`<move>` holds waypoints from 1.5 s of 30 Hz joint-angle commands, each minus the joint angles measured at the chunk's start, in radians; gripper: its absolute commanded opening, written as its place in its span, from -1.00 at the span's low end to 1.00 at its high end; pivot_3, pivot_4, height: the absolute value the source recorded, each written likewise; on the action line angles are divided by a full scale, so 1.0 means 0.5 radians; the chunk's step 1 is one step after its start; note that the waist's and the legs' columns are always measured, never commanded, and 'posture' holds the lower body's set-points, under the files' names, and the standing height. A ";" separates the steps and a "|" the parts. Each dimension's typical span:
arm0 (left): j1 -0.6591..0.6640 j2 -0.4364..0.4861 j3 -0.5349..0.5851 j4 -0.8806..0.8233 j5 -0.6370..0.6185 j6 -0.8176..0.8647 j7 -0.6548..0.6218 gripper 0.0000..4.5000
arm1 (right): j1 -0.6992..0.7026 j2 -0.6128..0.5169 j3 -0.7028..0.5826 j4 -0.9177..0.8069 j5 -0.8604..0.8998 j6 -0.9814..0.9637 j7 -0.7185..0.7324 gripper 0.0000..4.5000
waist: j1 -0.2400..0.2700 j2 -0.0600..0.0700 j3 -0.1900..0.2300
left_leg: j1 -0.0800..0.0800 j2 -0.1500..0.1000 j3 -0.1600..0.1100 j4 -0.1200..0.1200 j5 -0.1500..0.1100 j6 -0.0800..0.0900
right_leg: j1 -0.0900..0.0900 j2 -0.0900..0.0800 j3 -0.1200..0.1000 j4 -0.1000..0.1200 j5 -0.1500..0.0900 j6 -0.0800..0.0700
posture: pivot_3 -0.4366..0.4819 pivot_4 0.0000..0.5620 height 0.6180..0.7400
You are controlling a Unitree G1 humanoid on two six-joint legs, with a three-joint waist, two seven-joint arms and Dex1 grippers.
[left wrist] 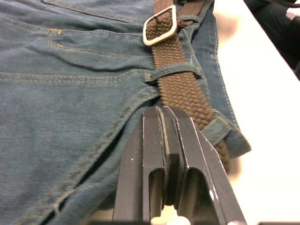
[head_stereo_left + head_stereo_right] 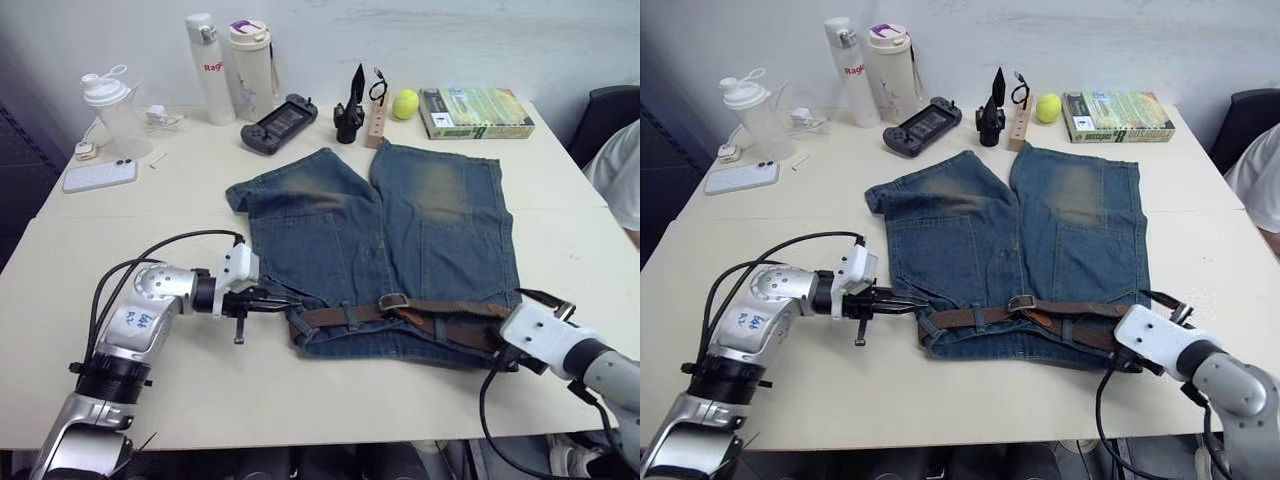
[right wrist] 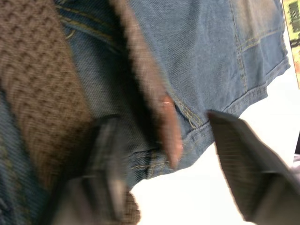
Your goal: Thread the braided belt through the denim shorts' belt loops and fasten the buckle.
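Along the waistband of the denim shorts (image 2: 400, 240), on the edge nearest us, we find the braided belt (image 2: 420, 312) already lying across most of the width, and we take the shorts as our landmark for the rest. The belt passes under at least two belt loops (image 1: 174, 71) on the left part of the waistband, as our left wrist view shows plainly, and the buckle (image 2: 391, 301) sits near the middle of the waistband with belt webbing running through its frame, so we judge the fastening done or nearly so; whether the prong is seated we cannot tell. Our left gripper (image 2: 285, 302) rests at the shorts' left waist corner with its two black fingers (image 1: 154, 140) pressed together, touching the denim just beside the belt's outer bend, and we cannot see that they grasp anything. Our right gripper (image 3: 164, 154) is at the shorts' right waist corner with its fingers spread wide apart, holding nothing, while a strip of belt with a smooth leather tip hangs loose between them. What we judge remains is tucking that free tip away and checking the right-side loops, which are not clear to us.
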 commanded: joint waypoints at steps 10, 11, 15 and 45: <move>-0.299 -0.273 -0.177 0.048 0.045 -0.037 -0.017 -1.00 | -0.298 -0.004 -0.407 -0.498 1.274 0.920 0.327 0.99 | 0.011 0.000 0.012 | -0.002 -0.002 -0.004 0.001 0.000 0.002 | 0.001 -0.003 -0.003 -0.003 0.001 0.001 | -0.05 -0.47 0.73; -0.299 -0.293 -0.218 0.073 0.080 -0.071 -0.023 -1.00 | -0.382 0.019 -0.374 -0.506 1.318 0.981 0.249 0.99 | 0.001 0.000 0.013 | -0.002 -0.001 -0.004 0.000 -0.001 0.002 | 0.002 -0.003 -0.003 -0.004 0.000 0.001 | -0.05 -0.47 0.73; -0.292 -0.330 -0.352 0.149 0.196 -0.190 -0.068 -1.00 | -0.727 0.132 -0.115 -0.441 1.252 1.219 -0.155 0.99 | -0.008 0.000 0.014 | -0.002 -0.001 -0.002 0.000 0.000 0.000 | -0.001 -0.002 -0.002 -0.003 0.000 0.001 | -0.05 -0.47 0.73; -0.121 -0.021 -0.402 0.200 0.502 -0.692 -0.015 -1.00 | -0.830 0.377 0.545 -0.562 0.894 1.405 -0.629 0.99 | -0.053 -0.010 0.000 | -0.024 0.012 0.000 0.005 0.006 -0.007 | -0.029 0.012 0.001 0.012 -0.002 -0.005 | -0.05 -0.47 0.73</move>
